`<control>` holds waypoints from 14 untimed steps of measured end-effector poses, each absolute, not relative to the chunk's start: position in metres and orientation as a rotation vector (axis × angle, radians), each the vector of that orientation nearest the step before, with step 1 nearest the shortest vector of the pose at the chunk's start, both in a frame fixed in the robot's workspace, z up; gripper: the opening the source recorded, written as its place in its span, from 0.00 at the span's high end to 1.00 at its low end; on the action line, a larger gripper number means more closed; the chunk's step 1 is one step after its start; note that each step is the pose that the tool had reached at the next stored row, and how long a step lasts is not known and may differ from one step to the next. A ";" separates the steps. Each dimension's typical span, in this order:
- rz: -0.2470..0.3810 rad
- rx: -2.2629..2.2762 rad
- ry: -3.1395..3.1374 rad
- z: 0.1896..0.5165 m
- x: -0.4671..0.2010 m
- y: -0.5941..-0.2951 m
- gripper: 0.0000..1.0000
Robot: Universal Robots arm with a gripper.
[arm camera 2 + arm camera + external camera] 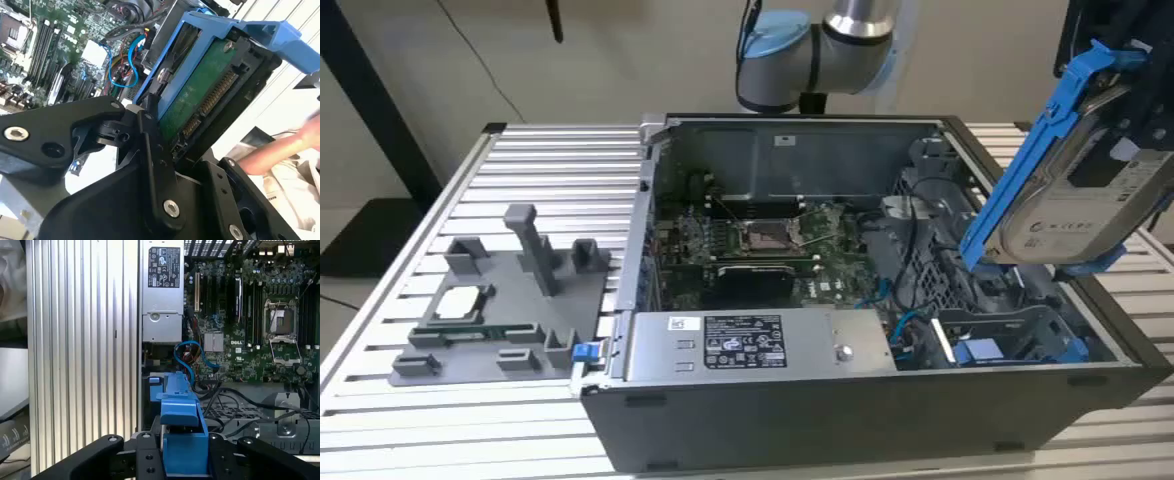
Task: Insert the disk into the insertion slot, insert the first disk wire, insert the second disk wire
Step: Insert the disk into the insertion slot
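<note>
The disk [1083, 205], silver-grey with a white label in a blue carrier frame, hangs tilted above the exterior view's right edge of the open computer case [854, 400]. My gripper [200, 117] is shut on it. In the second wrist view its black fingers [150, 135] clamp the disk's [197, 92] green board side. In the first wrist view the blue carrier [182, 427] sits between the fingers of the gripper [184, 457]. The insertion slot [1007, 325], a grey perforated cage bay, lies below the disk in the case's near corner.
Another blue-fronted carrier [981, 352] sits in the cage. Blue wires [903, 320] loop beside the power supply [761, 342]. The motherboard [767, 240] fills the case floor. A grey fixture tray [507, 300] rests on the slatted table. A person's arm [285, 145] is nearby.
</note>
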State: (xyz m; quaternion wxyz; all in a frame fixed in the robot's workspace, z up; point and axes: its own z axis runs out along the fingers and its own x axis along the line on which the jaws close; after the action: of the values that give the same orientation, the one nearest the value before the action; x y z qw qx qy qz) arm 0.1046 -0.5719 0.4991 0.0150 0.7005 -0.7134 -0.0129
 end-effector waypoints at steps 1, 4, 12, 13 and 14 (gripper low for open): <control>-0.040 2.180 -2.220 0.499 0.105 -0.572 1.00; -0.040 2.180 -2.220 0.499 0.105 -0.572 1.00; -0.040 2.180 -2.220 0.499 0.105 -0.572 1.00; -0.040 2.180 -2.220 0.499 0.105 -0.572 1.00; -0.040 2.180 -2.220 0.498 0.105 -0.572 1.00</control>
State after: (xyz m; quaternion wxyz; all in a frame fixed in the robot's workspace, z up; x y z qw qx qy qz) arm 0.1047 -0.5720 0.4983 0.0150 0.7005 -0.7134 -0.0128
